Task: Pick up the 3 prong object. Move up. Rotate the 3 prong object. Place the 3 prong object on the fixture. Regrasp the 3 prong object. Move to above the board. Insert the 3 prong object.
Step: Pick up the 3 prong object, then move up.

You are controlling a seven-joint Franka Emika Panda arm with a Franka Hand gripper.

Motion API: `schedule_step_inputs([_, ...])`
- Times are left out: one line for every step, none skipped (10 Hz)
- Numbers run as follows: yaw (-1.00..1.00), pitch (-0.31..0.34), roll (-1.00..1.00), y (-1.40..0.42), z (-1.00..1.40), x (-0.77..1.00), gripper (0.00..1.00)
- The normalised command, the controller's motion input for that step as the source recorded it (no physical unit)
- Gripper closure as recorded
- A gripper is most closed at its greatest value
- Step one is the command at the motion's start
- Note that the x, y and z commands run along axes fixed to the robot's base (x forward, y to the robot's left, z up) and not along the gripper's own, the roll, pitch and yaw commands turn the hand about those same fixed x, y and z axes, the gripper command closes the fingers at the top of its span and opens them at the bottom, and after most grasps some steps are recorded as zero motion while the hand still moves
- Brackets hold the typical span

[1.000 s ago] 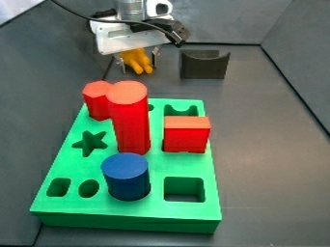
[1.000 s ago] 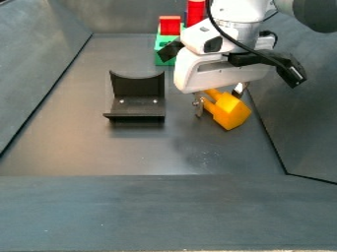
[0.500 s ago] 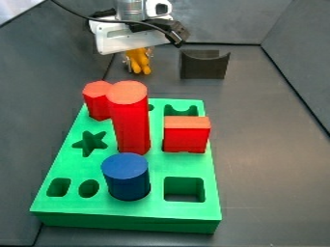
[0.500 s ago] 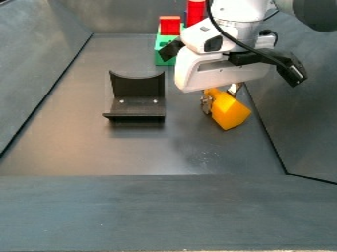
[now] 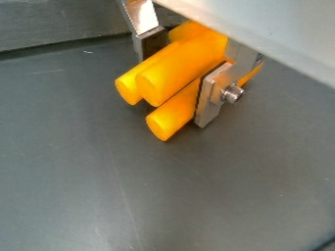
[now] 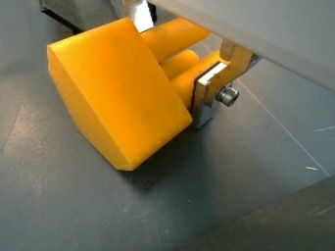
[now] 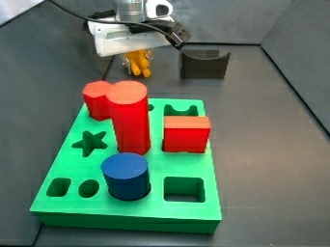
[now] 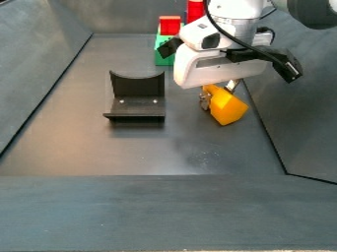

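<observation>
My gripper (image 7: pixel 135 58) is shut on the 3 prong object (image 7: pixel 138 65), a yellow-orange block, low over the grey floor behind the board (image 7: pixel 75 166). In a wrist view its three prongs (image 5: pixel 160 80) lie between the silver fingers (image 5: pixel 214 94). In a wrist view the block's wide end (image 6: pixel 116 96) sticks out past the gripper (image 6: pixel 177 54). In a side view the object (image 8: pixel 226 104) hangs under the gripper (image 8: pixel 215 93), to the right of the dark fixture (image 8: pixel 134 95). The fixture (image 7: pixel 203 64) stands empty near the back wall.
On the green board stand a tall red piece (image 7: pixel 120 108), a red cube (image 7: pixel 187 133) and a blue cylinder (image 7: pixel 125 176). Star, round and square holes show in it. Dark sloping walls enclose the floor on all sides.
The gripper has closed on the yellow-orange object. Nothing else has moved.
</observation>
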Motion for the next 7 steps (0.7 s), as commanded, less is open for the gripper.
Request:
schedule_step_inputs([0.00,0.000,0.00,0.00,0.00,0.00,1.00])
schedule_step_inputs([0.00,0.000,0.00,0.00,0.00,0.00,1.00])
schedule_step_inputs([0.00,0.000,0.00,0.00,0.00,0.00,1.00])
schedule_step_inputs([0.00,0.000,0.00,0.00,0.83,0.00,1.00])
schedule_step_inputs([0.06,0.027,0.01,0.07,0.79,-0.04,1.00])
schedule_step_inputs([0.04,0.050,0.02,0.05,0.68,-0.04,1.00])
schedule_step_inputs([0.03,0.061,0.03,0.03,0.56,-0.02,1.00])
